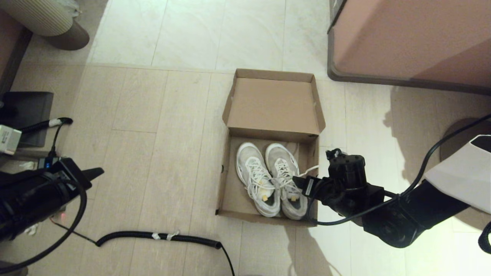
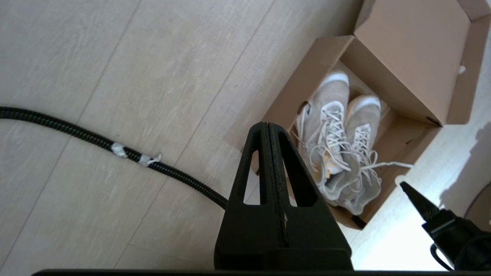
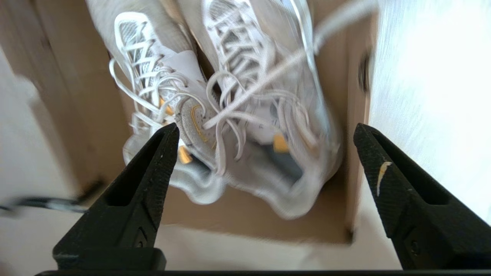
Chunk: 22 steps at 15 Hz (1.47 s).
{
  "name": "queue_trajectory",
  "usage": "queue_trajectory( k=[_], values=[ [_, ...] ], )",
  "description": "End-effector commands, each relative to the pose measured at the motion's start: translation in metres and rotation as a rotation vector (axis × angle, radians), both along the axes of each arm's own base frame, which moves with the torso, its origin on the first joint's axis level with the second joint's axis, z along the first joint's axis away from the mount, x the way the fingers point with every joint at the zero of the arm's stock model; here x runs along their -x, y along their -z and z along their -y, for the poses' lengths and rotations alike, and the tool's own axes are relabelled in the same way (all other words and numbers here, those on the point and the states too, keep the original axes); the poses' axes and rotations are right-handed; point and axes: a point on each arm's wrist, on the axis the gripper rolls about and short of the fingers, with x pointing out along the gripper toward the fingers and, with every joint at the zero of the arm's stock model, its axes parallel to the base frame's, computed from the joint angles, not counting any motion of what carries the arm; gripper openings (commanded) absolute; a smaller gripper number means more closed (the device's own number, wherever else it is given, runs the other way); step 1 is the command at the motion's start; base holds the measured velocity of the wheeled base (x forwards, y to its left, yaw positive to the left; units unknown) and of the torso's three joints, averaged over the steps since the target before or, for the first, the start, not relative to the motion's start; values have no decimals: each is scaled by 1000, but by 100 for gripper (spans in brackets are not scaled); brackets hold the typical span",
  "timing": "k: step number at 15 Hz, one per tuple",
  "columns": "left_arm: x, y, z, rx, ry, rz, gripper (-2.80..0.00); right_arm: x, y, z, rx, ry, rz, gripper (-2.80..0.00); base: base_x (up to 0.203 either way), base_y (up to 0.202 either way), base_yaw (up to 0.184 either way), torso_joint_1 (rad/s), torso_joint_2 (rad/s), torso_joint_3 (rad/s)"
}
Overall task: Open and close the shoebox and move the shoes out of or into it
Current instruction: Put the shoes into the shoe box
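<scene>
A: In the head view, where is the shoebox (image 1: 272, 103)?

B: It stands on the floor (image 1: 161, 115) in the centre of the frame, with its lid folded back toward the top. The shoes (image 1: 270, 178) lie side by side inside it, toes toward the top. The right end effector (image 1: 307, 182) is at the right wall of the box, just beside the right shoe. The left end effector (image 1: 94, 173) is at the left edge, well apart from the box.

A: And the left wrist view?

B: The left end effector (image 2: 269, 128) has its fingers pressed together and holds nothing. The box is in the upper right, and a black coiled cable (image 2: 96, 140) crosses the floor on the left.

A: The right wrist view?

B: The right end effector (image 3: 264, 132) has its fingers wide apart and empty, and the shoes fill the centre between them.
</scene>
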Motion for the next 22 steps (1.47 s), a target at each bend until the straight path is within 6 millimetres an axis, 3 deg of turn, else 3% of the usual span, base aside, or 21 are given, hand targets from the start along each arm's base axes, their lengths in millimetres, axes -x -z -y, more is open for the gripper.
queue_trajectory(
  k=[1,9,13,16,18,22],
  values=[
    [-7,2,1,2,0,-13,-280,-8,-1,6,-99,27,-21,0,0,0,0,0,0,0],
    [-5,-8,1,-1,-1,23,-280,-66,16,7,-152,15,9,0,0,0,0,0,0,0],
    [-6,-8,0,-2,-6,19,-280,-85,30,7,-152,29,18,0,0,0,0,0,0,0],
    [-5,-8,0,-2,-7,22,-280,-112,24,5,-179,39,87,0,0,0,0,0,0,0],
    [-5,-8,0,-2,-6,21,-280,-111,9,-9,-195,-1,109,0,0,0,0,0,0,0],
    [-2,-10,0,0,-6,34,-280,-80,-13,-55,-204,-118,90,0,0,0,0,0,0,0]
  ],
)
